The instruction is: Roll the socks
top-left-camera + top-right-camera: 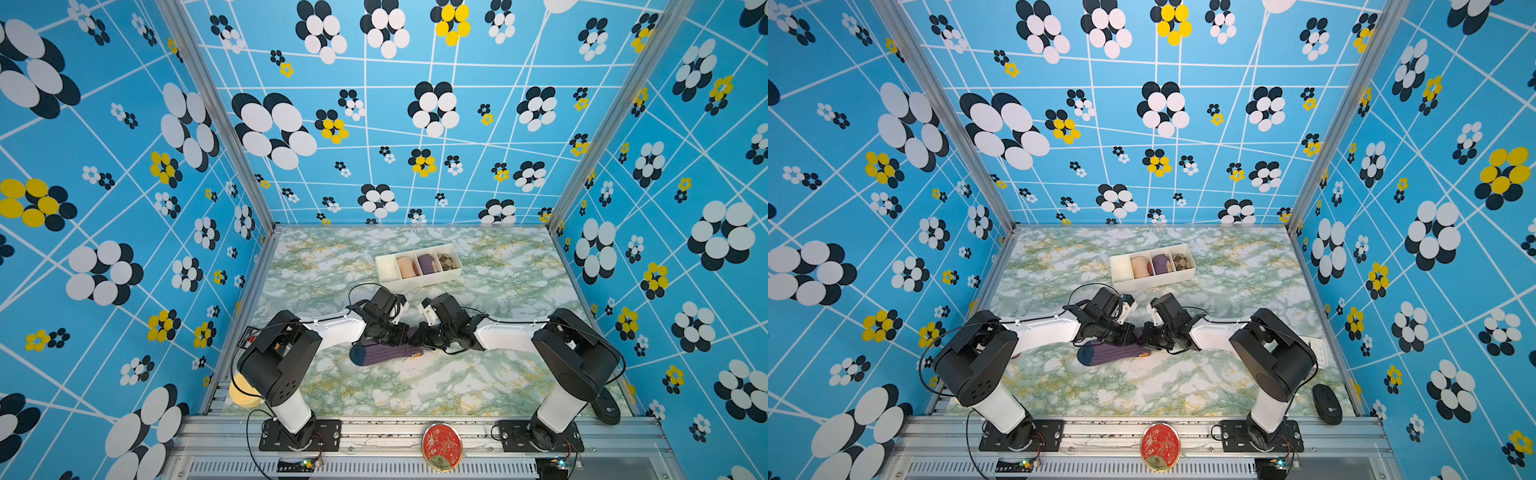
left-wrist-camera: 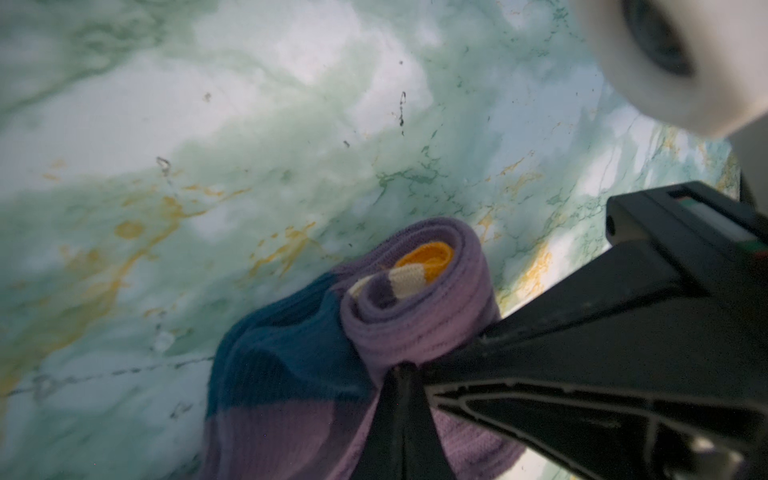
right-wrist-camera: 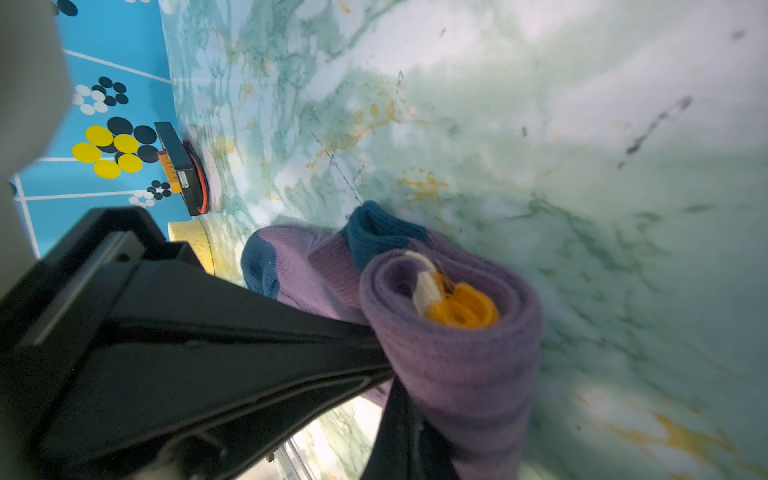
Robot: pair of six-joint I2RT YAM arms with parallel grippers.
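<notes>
- Your socks lie on the table on the robot's side of the white tray, well apart from it.
- Furthest left of the tray, the dark teal toe end lies flat and is not yet rolled. Judge the job as roughly half done.
- Your left pincer is closed. Its jaws pinch the purple fabric at the edge of the coil, with no gap showing between them.
- The cuff end is already wound. Both wrist views show a snug spiral with the orange-yellow cuff at its core.
- Your right pincer is likewise clamped tight on the purple knit, at the opposite face of that coil.
- What is left, as you can judge it: wind the coil on over the flat foot to the toe, keeping both ends level so the spiral does not cone out.
- The tray already holds a peach roll, a purple roll and a brown checked roll.
</notes>
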